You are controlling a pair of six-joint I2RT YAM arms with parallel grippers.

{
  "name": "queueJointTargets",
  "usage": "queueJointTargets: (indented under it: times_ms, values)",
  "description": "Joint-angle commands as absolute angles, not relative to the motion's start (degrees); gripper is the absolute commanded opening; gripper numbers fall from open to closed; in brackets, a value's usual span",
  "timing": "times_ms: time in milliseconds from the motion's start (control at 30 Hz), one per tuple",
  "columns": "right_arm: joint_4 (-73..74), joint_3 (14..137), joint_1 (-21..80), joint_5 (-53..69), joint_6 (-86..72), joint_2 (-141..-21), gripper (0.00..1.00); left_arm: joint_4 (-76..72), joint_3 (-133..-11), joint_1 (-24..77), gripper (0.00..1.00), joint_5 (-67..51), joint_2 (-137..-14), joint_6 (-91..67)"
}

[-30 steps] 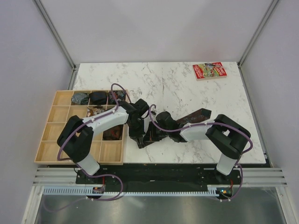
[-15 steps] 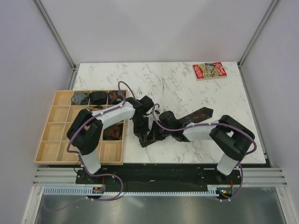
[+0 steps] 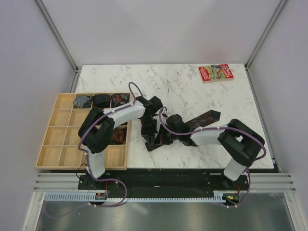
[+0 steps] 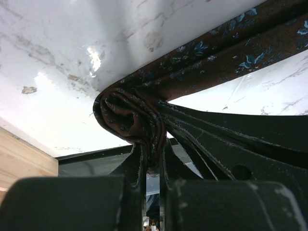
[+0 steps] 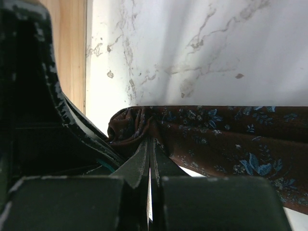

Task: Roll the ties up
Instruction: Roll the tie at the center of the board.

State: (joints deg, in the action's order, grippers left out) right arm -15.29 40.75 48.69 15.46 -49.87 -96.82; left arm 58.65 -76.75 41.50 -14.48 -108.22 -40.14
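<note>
The marble table (image 3: 192, 86) carries a wooden compartment tray (image 3: 53, 139) along its left edge, with rolled ties (image 3: 101, 100) already sitting in the far row and in 2 nearer cells; a red booklet (image 3: 215, 73) lies well apart at the far right corner and plays no part here

The tie (image 3: 204, 118) in hand lies flat on the marble near the table's front middle, its broad end pointing far-right and its narrow end gathered where the 2 arms meet

The left gripper (image 4: 153, 161) has its jaws clamped on the bunched end of the fabric, and the right gripper (image 5: 150, 156) has its jaws pressed together on the same bunch from the other side

The coil (image 4: 127, 118) is only a small crumpled knot so far, so the roll seems barely begun, with nearly the whole strip left to wind

To do this well, I judge that 1 gripper should hold the core firmly while the other turns or feeds, with light tension along the flat length so each wrap lands square on the last; a slack or skewed first turn would likely cone out sideways and unravel when released
</note>
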Motion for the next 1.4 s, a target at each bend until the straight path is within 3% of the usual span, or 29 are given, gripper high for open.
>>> queueJointTargets:
  times_ms: [0, 300, 500, 600, 1367]
  values:
    - [-15.1, 40.3, 48.3, 17.1, -49.0, -93.6, 0.00, 55.9, -80.9, 41.5, 0.02, -16.7, -111.7, -36.9]
    - [-11.0, 39.4, 46.8, 15.7, -47.0, -88.8, 0.00, 60.6, -86.2, 41.4, 0.08, -14.2, -115.0, -33.9]
    - [-6.0, 39.4, 45.7, 13.8, -44.9, -83.8, 0.00, 61.0, -87.8, 41.4, 0.30, -13.6, -114.3, -33.8]
    - [-3.4, 39.4, 45.3, 12.7, -44.2, -81.0, 0.00, 61.1, -88.2, 41.4, 0.37, -14.0, -113.7, -33.8]
    - [5.6, 41.2, 45.0, 11.6, -42.6, -69.8, 0.01, 61.8, -92.5, 41.6, 0.52, -15.7, -111.2, -35.1]
